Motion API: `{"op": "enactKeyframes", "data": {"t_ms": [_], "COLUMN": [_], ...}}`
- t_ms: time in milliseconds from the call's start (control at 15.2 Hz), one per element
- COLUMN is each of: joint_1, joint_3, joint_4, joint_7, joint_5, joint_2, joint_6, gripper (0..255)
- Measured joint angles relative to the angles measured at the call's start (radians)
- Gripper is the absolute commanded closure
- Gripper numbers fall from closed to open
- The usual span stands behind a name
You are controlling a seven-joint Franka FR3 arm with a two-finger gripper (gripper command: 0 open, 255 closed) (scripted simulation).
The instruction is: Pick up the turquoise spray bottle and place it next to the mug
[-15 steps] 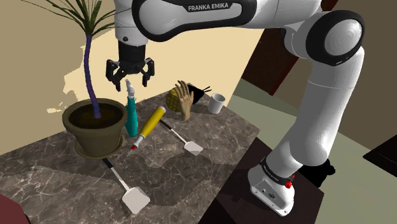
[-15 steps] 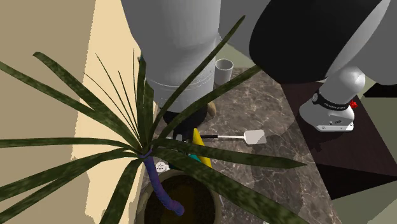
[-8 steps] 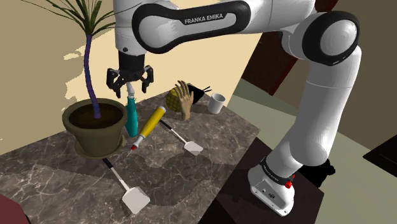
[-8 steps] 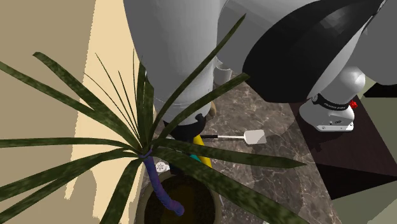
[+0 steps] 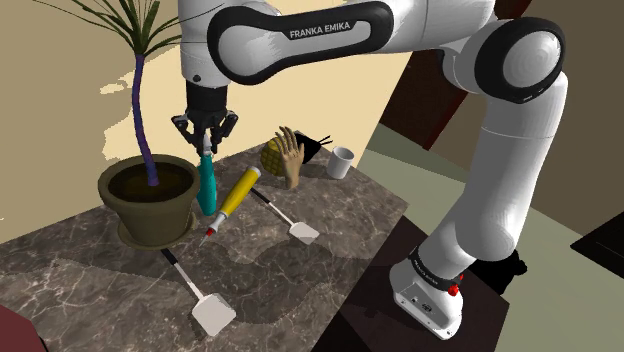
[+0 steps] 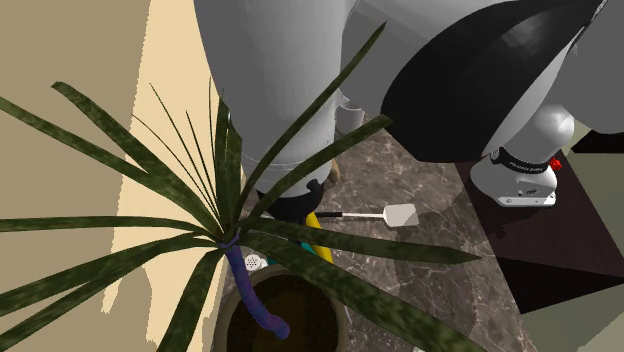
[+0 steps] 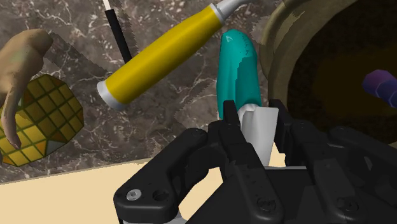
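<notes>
I read one marking, "FRANKA EMIKA" in white letters, on the arm's black band (image 5: 327,27), above my gripper (image 5: 206,135).

In the shoulder view the spray bottle (image 5: 206,188) is standing upright on the counter (image 5: 320,268). The plant pot (image 5: 150,215) is sitting just beside it at its 9 o'clock. The marker (image 5: 233,198) is lying at its 3 o'clock, slanting toward 1 o'clock. The pineapple (image 5: 270,156) and hand model (image 5: 291,160) are standing at 2 o'clock, with the mug (image 5: 342,162) farther along that line. One spatula (image 5: 292,222) is lying at 4 o'clock and another (image 5: 205,300) at 6 o'clock. The gripper (image 5: 205,140) is sitting at 12 o'clock, clasping the spray bottle's top.
</notes>
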Motion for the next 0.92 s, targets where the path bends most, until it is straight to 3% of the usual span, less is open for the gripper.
{"op": "enactKeyframes", "data": {"t_ms": [462,924], "joint_1": [0.000,0.000], "joint_3": [0.000,0.006], "joint_4": [0.000,0.055], "joint_7": [0.000,-0.010], "joint_5": [0.000,0.013], "joint_2": [0.000,-0.018], "joint_6": [0.000,-0.070], "gripper": [255,255]}}
